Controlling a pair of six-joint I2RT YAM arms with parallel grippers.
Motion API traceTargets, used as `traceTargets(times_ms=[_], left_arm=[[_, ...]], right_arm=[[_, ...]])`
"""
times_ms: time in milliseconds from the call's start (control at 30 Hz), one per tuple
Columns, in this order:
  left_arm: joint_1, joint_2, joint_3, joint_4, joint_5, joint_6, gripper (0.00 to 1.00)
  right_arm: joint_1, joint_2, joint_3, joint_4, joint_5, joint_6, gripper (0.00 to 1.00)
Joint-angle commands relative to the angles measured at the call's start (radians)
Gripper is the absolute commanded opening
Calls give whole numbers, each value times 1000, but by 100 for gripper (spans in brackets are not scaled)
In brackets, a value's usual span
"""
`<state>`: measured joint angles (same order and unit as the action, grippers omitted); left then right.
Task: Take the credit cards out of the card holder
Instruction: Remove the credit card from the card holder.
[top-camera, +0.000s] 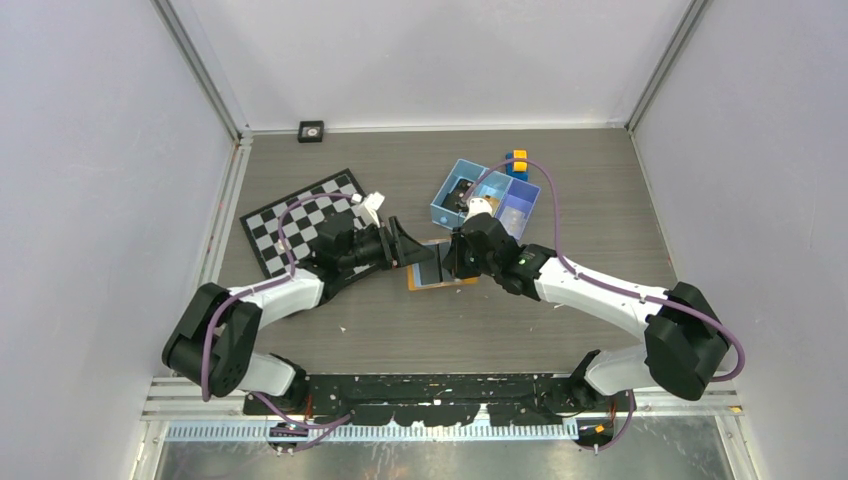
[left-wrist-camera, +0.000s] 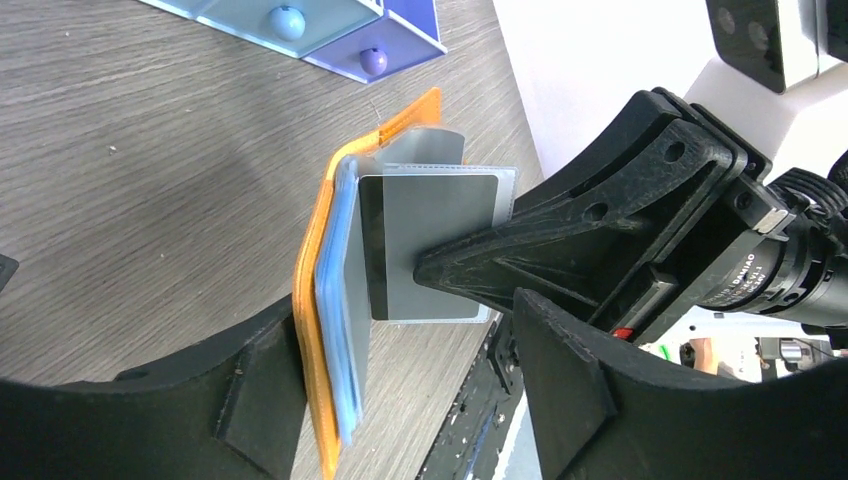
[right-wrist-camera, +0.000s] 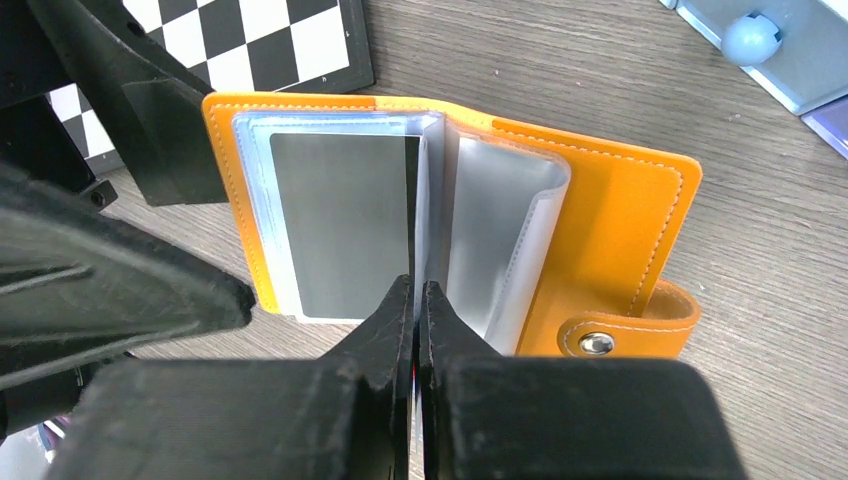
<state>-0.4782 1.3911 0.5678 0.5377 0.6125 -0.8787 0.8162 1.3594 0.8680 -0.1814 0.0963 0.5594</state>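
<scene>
The orange card holder (top-camera: 432, 277) is held open above the table between my grippers. In the right wrist view its orange cover (right-wrist-camera: 620, 220), clear sleeves and snap tab (right-wrist-camera: 597, 343) show. My right gripper (right-wrist-camera: 415, 290) is shut on one upright sleeve holding a grey card (left-wrist-camera: 430, 215) with a dark stripe. It also shows in the left wrist view (left-wrist-camera: 430, 268). Another grey card (right-wrist-camera: 340, 225) lies flat in the left sleeve. My left gripper (left-wrist-camera: 405, 350) is open wide. The holder's left cover (left-wrist-camera: 312, 330) rests against one finger (left-wrist-camera: 240, 400); the other stands apart.
A blue three-compartment tray (top-camera: 440, 205) stands just behind the holder, with small round knobs on its front. A yellow-and-blue block (top-camera: 518, 162) sits behind the tray. A checkerboard (top-camera: 300, 220) lies to the left. A small black object (top-camera: 311, 130) sits at the back wall.
</scene>
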Motion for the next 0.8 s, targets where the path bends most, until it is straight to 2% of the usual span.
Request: traceTargets(times_ms=[0, 200, 300, 367, 500, 600, 667, 767], left_arm=[[-5, 16, 5, 62, 19, 2, 64], [-1, 15, 25, -19, -14, 31, 19], [16, 0, 21, -32, -17, 29, 0], [32, -16, 12, -36, -16, 26, 0], [50, -46, 3, -48, -18, 27, 0], [51, -56, 3, -51, -19, 27, 0], [52, -57, 3, -54, -18, 25, 0], [53, -59, 5, -53, -14, 23, 0]], right_arm=[[1, -6, 44, 35, 21, 17, 1], [1, -39, 28, 44, 33, 15, 1], [1, -60, 21, 36, 71, 13, 10], [0, -67, 29, 10, 114, 12, 15], [0, -68, 55, -73, 247, 21, 37], [-1, -86, 55, -97, 319, 31, 46], [-1, -121, 43, -91, 326, 32, 50], [0, -208, -23, 25, 257, 10, 49]])
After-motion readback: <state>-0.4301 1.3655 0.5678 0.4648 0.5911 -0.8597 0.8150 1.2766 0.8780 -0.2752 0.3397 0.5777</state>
